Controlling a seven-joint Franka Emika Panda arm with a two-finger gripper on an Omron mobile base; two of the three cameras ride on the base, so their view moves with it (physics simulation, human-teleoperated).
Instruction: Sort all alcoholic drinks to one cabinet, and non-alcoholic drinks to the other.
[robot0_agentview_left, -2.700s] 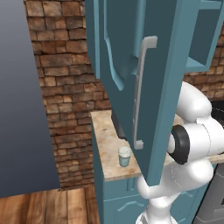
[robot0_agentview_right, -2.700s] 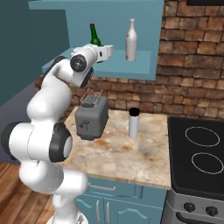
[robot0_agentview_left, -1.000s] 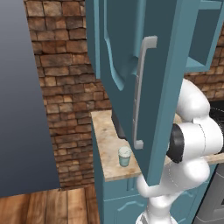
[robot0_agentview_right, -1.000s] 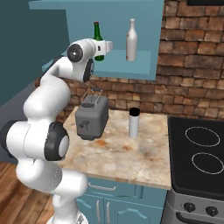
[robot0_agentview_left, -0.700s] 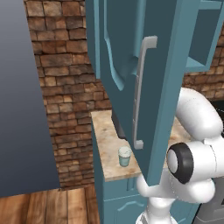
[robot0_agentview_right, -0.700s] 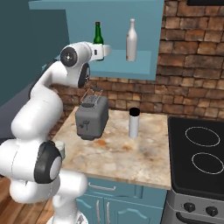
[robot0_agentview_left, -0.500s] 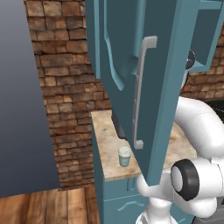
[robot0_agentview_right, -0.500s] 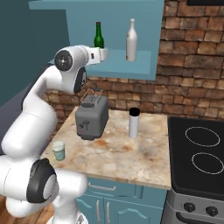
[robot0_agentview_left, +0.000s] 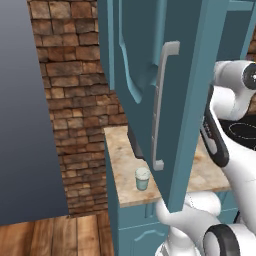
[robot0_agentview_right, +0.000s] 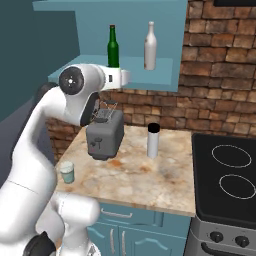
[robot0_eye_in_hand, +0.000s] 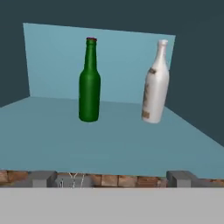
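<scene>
On the open cabinet shelf (robot0_agentview_right: 165, 82) stand two bottles: a green glass bottle (robot0_agentview_right: 113, 46) (robot0_eye_in_hand: 89, 81) and, to its right, the slim cream-white alcoholic bottle (robot0_agentview_right: 150, 46) (robot0_eye_in_hand: 155, 83). Both are upright and apart. My gripper (robot0_agentview_right: 126, 77) (robot0_eye_in_hand: 111, 179) hovers just in front of the shelf's front edge, below the green bottle, open with nothing between its fingertips (robot0_eye_in_hand: 42, 178). The white flask with a black cap (robot0_agentview_right: 153, 141) stands on the counter right of the toaster. The small pale lidded cup (robot0_agentview_right: 67, 172) (robot0_agentview_left: 142, 178) sits near the counter's front left corner.
A grey toaster (robot0_agentview_right: 105, 134) sits mid-counter under my forearm. The stove (robot0_agentview_right: 227, 170) borders the marble counter (robot0_agentview_right: 145, 180) on the right. An open teal cabinet door (robot0_agentview_left: 150, 75) with a long handle hangs over the counter's left end. Brick wall behind.
My hand has drawn back from the green bottle and out of the cabinet, leaving the bottle standing on the shelf. The arm has swung left, which uncovers the cup in the right base view.
</scene>
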